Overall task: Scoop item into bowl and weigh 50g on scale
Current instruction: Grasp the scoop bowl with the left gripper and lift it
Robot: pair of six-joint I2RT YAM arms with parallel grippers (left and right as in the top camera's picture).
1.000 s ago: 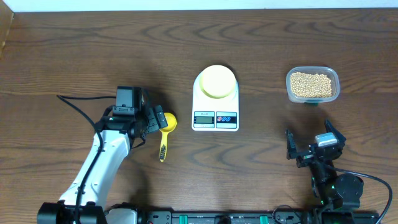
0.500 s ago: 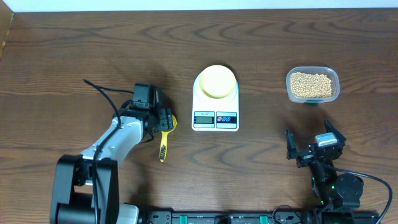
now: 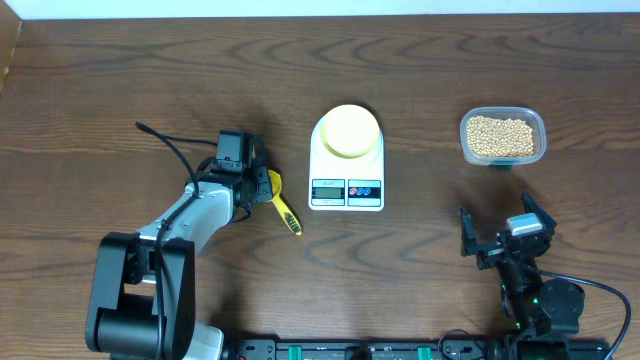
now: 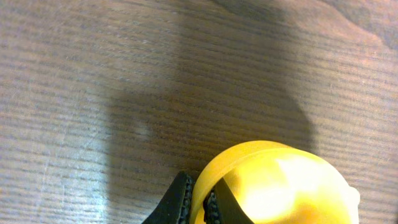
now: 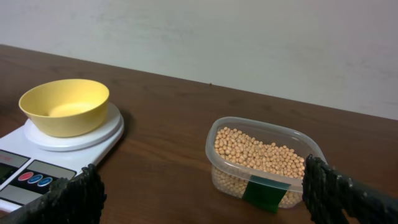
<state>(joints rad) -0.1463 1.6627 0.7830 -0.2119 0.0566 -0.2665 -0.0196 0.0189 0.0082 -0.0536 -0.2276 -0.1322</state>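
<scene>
My left gripper (image 3: 262, 186) is shut on the rim of the yellow scoop (image 3: 275, 196), left of the scale; its handle points down-right. In the left wrist view the black fingers (image 4: 180, 202) pinch the scoop's cup wall (image 4: 273, 183). The pale yellow bowl (image 3: 349, 130) sits on the white scale (image 3: 346, 185); both also show in the right wrist view, bowl (image 5: 64, 104) on scale (image 5: 37, 165). The tan beans (image 3: 500, 135) fill a clear tub (image 5: 264, 163) at the right. My right gripper (image 3: 505, 233) stands open near the front edge, holding nothing, its fingers (image 5: 74, 193) wide apart.
A black cable (image 3: 165, 150) loops off the left arm over the wood table (image 3: 120, 80). The table's front edge carries the arm bases (image 3: 540, 305). A pale wall (image 5: 249, 37) rises behind the table.
The left gripper moved right onto the scoop's cup and shut on its rim. The scoop's handle swung from pointing straight down to down-right. The right arm stayed still.
</scene>
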